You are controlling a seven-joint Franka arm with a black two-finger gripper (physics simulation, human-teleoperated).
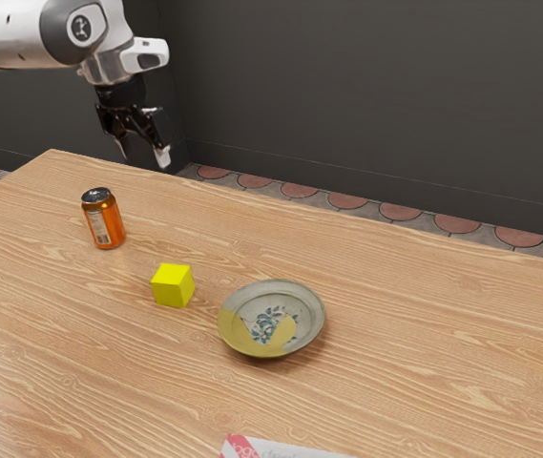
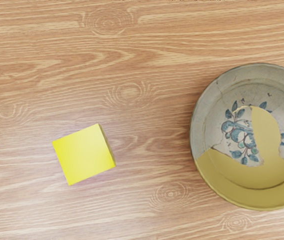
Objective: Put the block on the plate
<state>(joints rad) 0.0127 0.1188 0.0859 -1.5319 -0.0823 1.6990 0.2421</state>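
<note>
The gripper (image 1: 143, 153) is raised above the table's far edge at the exterior view's upper left, its two fingers apart with nothing between them. A bright yellow block (image 1: 172, 285) rests on the wood, well away from the gripper. Beside it, toward the exterior view's right, lies a round grey and mustard plate (image 1: 271, 319) with a blue plant pattern in its middle. The wrist view looks down on the yellow block (image 2: 84, 154) and the plate (image 2: 251, 135), separated by a strip of wood.
An orange can (image 1: 104, 220) stands upright on the wooden table (image 1: 424, 343), between the block and the far left corner in the exterior view. Part of a white and red box (image 1: 271, 448) appears at that view's lower edge. A dark wall rises behind the table.
</note>
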